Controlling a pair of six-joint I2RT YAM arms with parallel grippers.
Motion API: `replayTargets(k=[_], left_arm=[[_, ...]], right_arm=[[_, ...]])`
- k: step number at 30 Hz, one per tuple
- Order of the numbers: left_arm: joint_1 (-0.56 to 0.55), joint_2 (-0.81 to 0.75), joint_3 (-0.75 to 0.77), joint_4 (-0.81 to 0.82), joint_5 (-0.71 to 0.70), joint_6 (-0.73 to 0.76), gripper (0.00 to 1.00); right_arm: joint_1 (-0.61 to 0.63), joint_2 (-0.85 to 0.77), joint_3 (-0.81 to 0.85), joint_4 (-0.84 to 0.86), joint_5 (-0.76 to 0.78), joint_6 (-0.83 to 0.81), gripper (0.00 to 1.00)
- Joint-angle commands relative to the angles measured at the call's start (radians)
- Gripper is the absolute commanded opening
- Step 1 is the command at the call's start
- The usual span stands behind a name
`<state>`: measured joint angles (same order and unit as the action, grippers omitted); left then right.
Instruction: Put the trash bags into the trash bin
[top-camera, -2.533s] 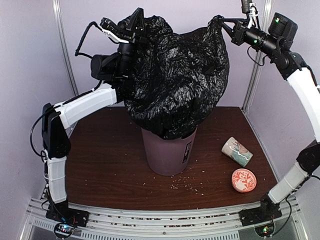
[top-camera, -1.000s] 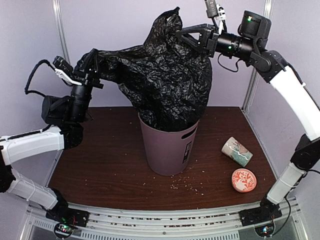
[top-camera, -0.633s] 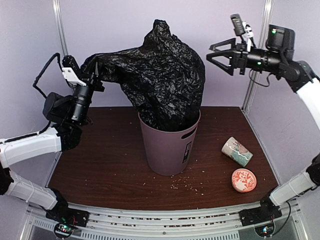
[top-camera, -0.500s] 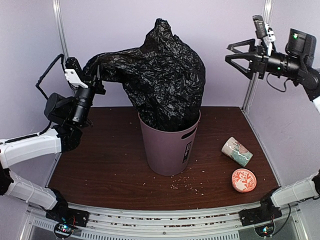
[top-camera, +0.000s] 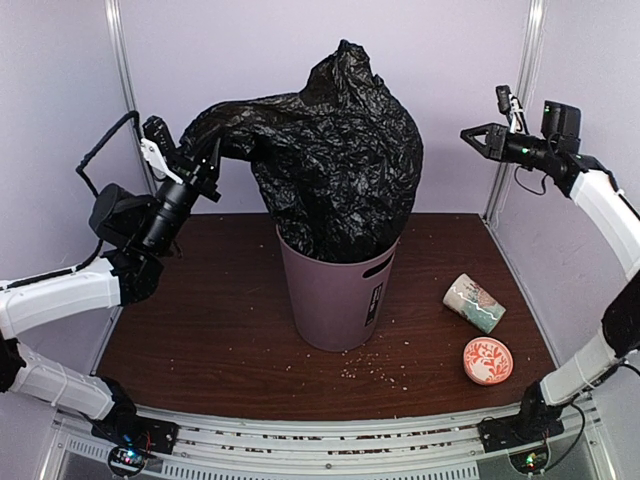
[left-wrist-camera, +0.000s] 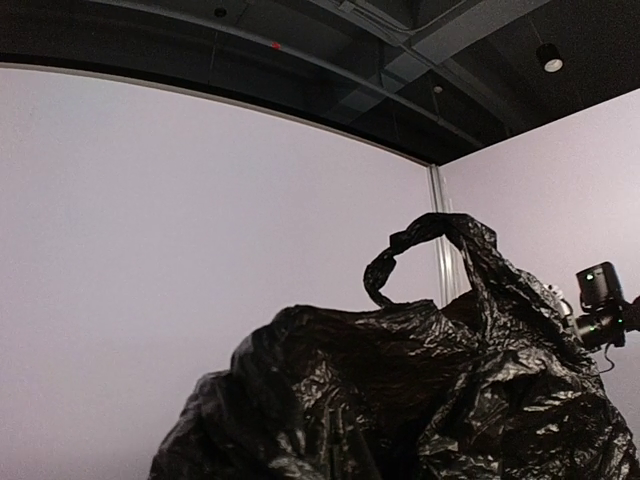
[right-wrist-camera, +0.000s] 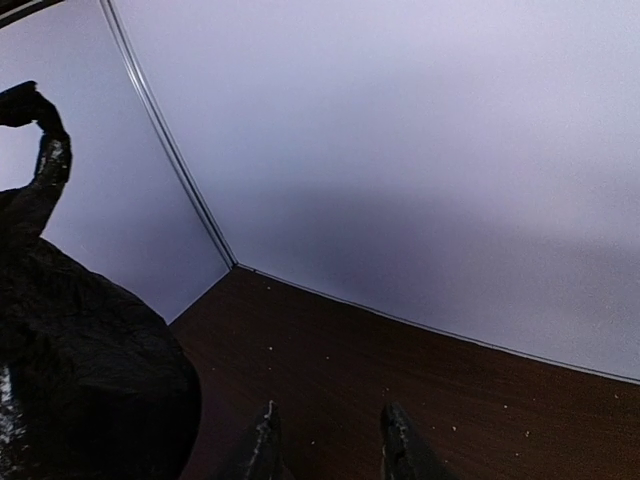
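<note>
A crumpled black trash bag (top-camera: 340, 160) bulges high out of the mauve-brown trash bin (top-camera: 335, 300) at the table's middle, its lower part inside the rim. My left gripper (top-camera: 205, 160) is shut on the bag's left corner, pulled out to the left above the table. In the left wrist view the bag (left-wrist-camera: 400, 400) fills the lower frame and hides the fingers. My right gripper (top-camera: 475, 137) hangs open at the upper right, clear of the bag. In its wrist view the right gripper (right-wrist-camera: 328, 445) holds nothing and the bag (right-wrist-camera: 80, 380) lies off to the left.
A patterned cream mug (top-camera: 474, 302) lies on its side right of the bin, with a round red-patterned disc (top-camera: 487, 360) in front of it. Crumbs (top-camera: 375, 372) are scattered on the brown table (top-camera: 200, 330). A metal post (top-camera: 510, 110) stands behind the right gripper.
My right gripper let go of the bag's top and drew back to the right, its jaws now narrower. The left arm, still gripping the bag's corner, has shifted slightly right.
</note>
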<state>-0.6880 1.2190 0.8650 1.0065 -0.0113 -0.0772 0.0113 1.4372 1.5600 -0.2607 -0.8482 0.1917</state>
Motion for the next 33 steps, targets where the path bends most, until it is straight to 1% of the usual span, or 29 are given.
replayTargets(k=[1, 2, 5, 9, 12, 16, 19, 24, 28, 30, 33], left_arm=[[0.007, -0.014, 0.034, -0.006, 0.074, -0.05, 0.0], [0.006, -0.015, 0.032, -0.009, 0.069, -0.049, 0.0], [0.006, -0.025, 0.023, -0.01, 0.058, -0.048, 0.0], [0.007, -0.038, 0.018, -0.02, 0.054, -0.049, 0.0], [0.006, -0.046, 0.02, -0.03, 0.053, -0.047, 0.0], [0.007, -0.052, 0.017, -0.033, 0.053, -0.047, 0.0], [0.006, -0.053, 0.016, -0.037, 0.055, -0.047, 0.0], [0.007, -0.047, 0.008, -0.035, 0.053, -0.053, 0.0], [0.007, -0.026, -0.001, -0.029, 0.054, -0.064, 0.0], [0.006, -0.011, -0.004, -0.025, 0.054, -0.075, 0.0], [0.006, 0.012, -0.004, -0.022, 0.059, -0.083, 0.0]], right_arm=[[0.087, 0.112, 0.176, -0.066, 0.116, -0.037, 0.34], [0.116, 0.162, 0.215, -0.106, 0.129, -0.061, 0.34], [0.204, 0.244, 0.298, -0.199, 0.175, -0.12, 0.33], [0.313, 0.305, 0.354, -0.317, 0.208, -0.203, 0.33], [0.398, 0.301, 0.345, -0.382, 0.213, -0.28, 0.32], [0.492, 0.249, 0.284, -0.395, 0.225, -0.34, 0.31], [0.55, 0.236, 0.278, -0.431, 0.229, -0.368, 0.3], [0.579, 0.259, 0.266, -0.435, 0.256, -0.339, 0.31], [0.579, 0.313, 0.278, -0.431, 0.367, -0.293, 0.32], [0.579, 0.334, 0.282, -0.435, 0.398, -0.283, 0.32], [0.579, 0.337, 0.275, -0.442, 0.393, -0.284, 0.32]])
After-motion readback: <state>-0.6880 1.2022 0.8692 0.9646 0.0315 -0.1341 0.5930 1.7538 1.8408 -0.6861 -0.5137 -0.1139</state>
